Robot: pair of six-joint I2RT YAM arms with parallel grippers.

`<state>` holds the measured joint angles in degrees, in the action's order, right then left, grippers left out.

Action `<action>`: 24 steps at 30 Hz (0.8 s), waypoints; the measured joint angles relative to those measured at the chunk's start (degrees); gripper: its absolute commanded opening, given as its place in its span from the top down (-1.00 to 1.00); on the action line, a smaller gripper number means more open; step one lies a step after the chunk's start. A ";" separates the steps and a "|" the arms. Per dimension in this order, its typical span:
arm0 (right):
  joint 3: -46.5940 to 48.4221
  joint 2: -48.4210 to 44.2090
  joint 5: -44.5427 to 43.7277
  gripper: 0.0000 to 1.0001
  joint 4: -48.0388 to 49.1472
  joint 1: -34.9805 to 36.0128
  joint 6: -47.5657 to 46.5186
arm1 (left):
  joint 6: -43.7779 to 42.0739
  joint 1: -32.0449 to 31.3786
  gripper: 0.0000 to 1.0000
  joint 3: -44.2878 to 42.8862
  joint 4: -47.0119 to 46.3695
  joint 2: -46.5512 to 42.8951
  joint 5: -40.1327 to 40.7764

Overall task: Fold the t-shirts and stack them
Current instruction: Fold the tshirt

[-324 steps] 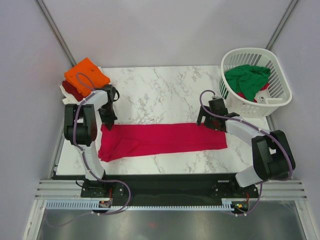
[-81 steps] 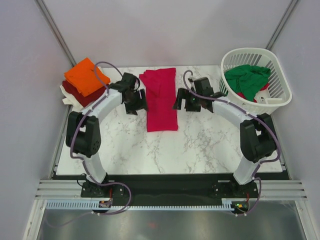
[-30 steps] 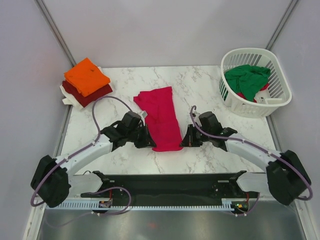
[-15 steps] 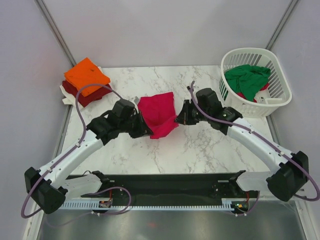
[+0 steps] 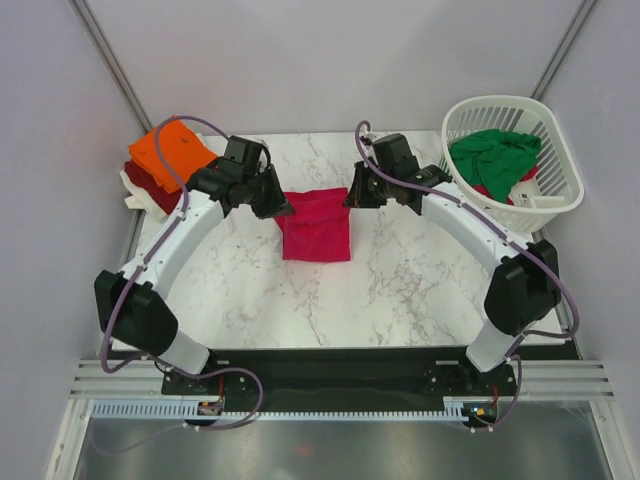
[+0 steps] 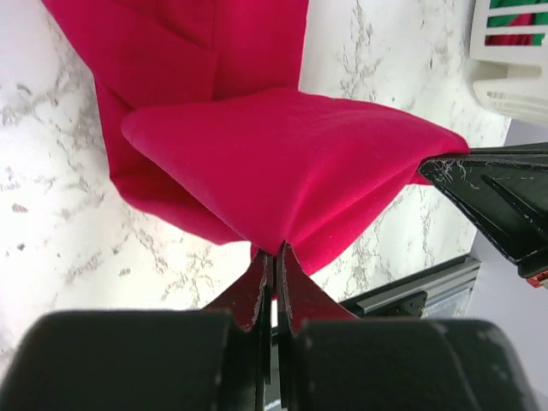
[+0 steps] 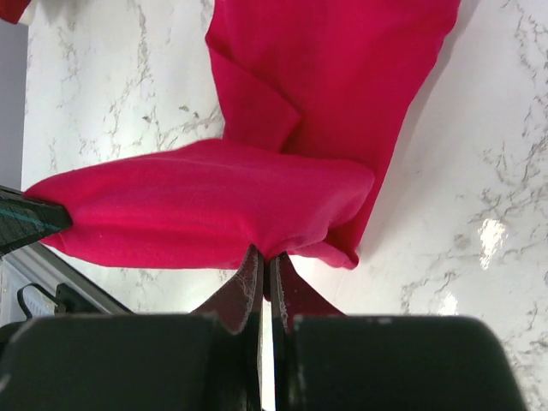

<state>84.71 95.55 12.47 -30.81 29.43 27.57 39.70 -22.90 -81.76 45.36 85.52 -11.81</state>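
The crimson-red t-shirt (image 5: 316, 224) lies doubled over on the marble table (image 5: 400, 290), its far edge held up between both grippers. My left gripper (image 5: 281, 207) is shut on the shirt's left corner; in the left wrist view its tips (image 6: 276, 250) pinch the red cloth (image 6: 274, 163). My right gripper (image 5: 350, 199) is shut on the right corner, and the right wrist view shows cloth (image 7: 214, 205) pinched at the tips (image 7: 263, 251). An orange t-shirt (image 5: 170, 152) tops a folded pile over a dark red one (image 5: 148, 188) at the back left.
A white slatted basket (image 5: 560, 160) at the back right holds a green t-shirt (image 5: 492, 155). Grey walls close in the table on three sides. The black base rail (image 5: 330, 365) runs along the near edge.
Both grippers have carried the shirt's near end up and away toward the back of the table, folding it over itself. The shirt is now about half as long.
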 measured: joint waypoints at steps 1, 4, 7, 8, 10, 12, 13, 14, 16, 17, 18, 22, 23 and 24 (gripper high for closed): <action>1.20 1.33 0.20 1.00 -0.11 -0.39 -0.17 | -0.57 0.48 0.95 -1.51 0.11 1.75 -0.31; 3.91 4.70 0.72 1.00 -0.20 -1.46 -0.44 | -2.10 1.68 0.95 -5.75 1.20 6.19 -0.81; 7.28 8.35 1.29 1.00 -0.52 -2.47 -0.44 | -3.26 2.78 0.96 -9.77 1.88 10.10 -1.25; 8.50 9.70 1.62 1.00 -0.52 -2.78 -0.42 | -3.58 3.23 0.95 -11.02 2.10 11.58 -1.38; 11.30 12.41 2.10 1.00 -0.81 -3.39 -0.37 | -4.20 4.20 0.95 -13.25 2.29 14.38 -1.66; 14.03 15.41 2.27 0.97 -0.76 -3.91 -0.13 | -4.94 5.29 0.95 -16.13 2.60 18.21 -1.88; 15.37 16.98 2.25 0.87 -0.83 -4.13 0.13 | -5.35 5.90 0.76 -18.05 2.75 20.48 -1.92; 16.59 18.58 2.25 0.14 -0.76 -4.31 0.48 | -5.86 6.34 0.69 -19.67 2.73 22.49 -1.99; 19.43 21.81 1.95 -0.40 -0.90 -4.68 1.81 | -6.84 7.65 0.19 -24.09 2.84 28.13 -2.21; 21.24 23.93 1.70 -0.66 -0.85 -4.90 2.12 | -7.67 8.33 0.02 -26.60 2.95 31.17 -2.25; 23.34 26.12 1.27 -0.75 -0.87 -5.18 2.67 | -8.11 9.09 -0.17 -29.03 2.93 34.27 -2.38; 32.92 35.10 -1.11 -0.86 -1.38 -7.02 4.15 | -9.27 12.39 -0.53 -40.96 3.89 46.64 -5.46; 34.34 36.37 -1.42 -0.86 -1.36 -7.54 4.31 | -9.40 13.07 -0.55 -43.06 3.96 48.92 -6.10; 35.12 37.20 -1.99 -0.86 -1.38 -8.13 4.35 | -9.60 13.68 -0.56 -44.06 4.02 50.40 -6.43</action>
<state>119.83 132.75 10.48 -32.18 21.30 31.92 30.11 -9.21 -125.82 49.39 135.92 -18.24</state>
